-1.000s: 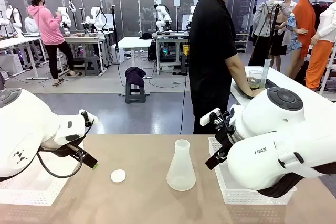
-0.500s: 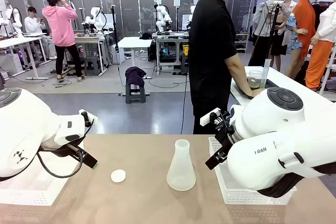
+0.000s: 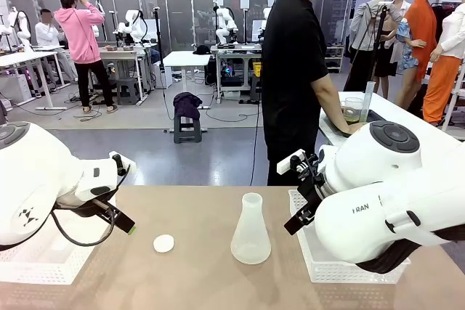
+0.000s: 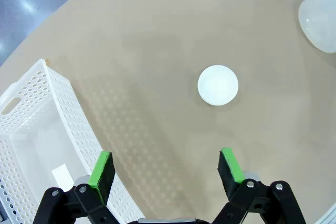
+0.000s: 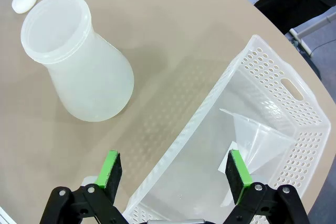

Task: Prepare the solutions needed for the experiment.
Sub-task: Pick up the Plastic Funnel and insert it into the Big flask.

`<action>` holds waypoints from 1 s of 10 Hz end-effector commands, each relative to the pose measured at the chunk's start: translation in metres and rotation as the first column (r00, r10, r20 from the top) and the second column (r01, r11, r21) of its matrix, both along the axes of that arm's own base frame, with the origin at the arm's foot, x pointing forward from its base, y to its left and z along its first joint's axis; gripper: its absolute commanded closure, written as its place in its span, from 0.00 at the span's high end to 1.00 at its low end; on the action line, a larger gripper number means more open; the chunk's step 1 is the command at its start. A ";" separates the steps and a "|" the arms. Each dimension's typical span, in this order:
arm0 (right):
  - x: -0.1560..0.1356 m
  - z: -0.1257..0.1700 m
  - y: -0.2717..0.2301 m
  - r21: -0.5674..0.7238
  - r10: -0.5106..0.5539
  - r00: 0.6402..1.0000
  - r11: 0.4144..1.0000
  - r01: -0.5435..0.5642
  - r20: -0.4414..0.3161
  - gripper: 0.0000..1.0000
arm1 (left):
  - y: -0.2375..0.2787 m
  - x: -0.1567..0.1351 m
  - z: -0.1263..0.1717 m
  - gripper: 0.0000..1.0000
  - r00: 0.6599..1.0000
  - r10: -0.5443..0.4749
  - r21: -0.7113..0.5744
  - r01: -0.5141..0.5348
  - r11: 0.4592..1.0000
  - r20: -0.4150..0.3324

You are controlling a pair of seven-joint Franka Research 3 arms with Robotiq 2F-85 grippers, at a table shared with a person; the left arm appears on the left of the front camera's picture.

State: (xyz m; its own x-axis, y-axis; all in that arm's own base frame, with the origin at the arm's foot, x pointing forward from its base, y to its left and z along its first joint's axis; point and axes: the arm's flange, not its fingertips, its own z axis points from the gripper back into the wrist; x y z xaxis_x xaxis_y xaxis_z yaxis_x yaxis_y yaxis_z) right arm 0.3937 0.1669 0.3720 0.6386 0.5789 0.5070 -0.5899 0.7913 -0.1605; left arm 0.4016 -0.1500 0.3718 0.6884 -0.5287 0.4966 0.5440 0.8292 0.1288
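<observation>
Nearby, flask (image 3: 251,234) and cap (image 3: 163,243) sit between left hand (image 4: 165,156) and right hand (image 5: 173,156), both apart.

Counter (image 3: 196,281) plain tan. Flask (image 3: 251,231) milky translucent white, cap (image 3: 164,243) white. Left basket (image 4: 58,93) & right basket (image 5: 273,72) white w/ dotted hole grid. Left tool (image 4: 165,166), right tool (image 5: 176,174) black, pads (image 4: 102,167) green. Person's shirt (image 3: 290,56) black.

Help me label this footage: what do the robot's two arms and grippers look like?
Both arms are glossy white with bulbous joints. The left arm carries a small black logo and a looping black cable; the right arm has grey lettering and a dark round cap. The left gripper and right gripper have black fingers with green pads.
</observation>
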 end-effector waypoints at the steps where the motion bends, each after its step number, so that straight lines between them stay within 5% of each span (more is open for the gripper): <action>1: 0.000 0.000 0.000 0.001 -0.002 1.000 1.000 0.002 -0.001 1.00 | 0.000 0.000 0.000 1.00 1.000 0.000 0.000 0.000 1.000 0.000; 10: 0.000 0.000 0.000 0.000 0.000 1.000 1.000 0.000 0.000 1.00 | 0.000 0.000 0.000 1.00 1.000 0.000 0.000 0.000 1.000 0.000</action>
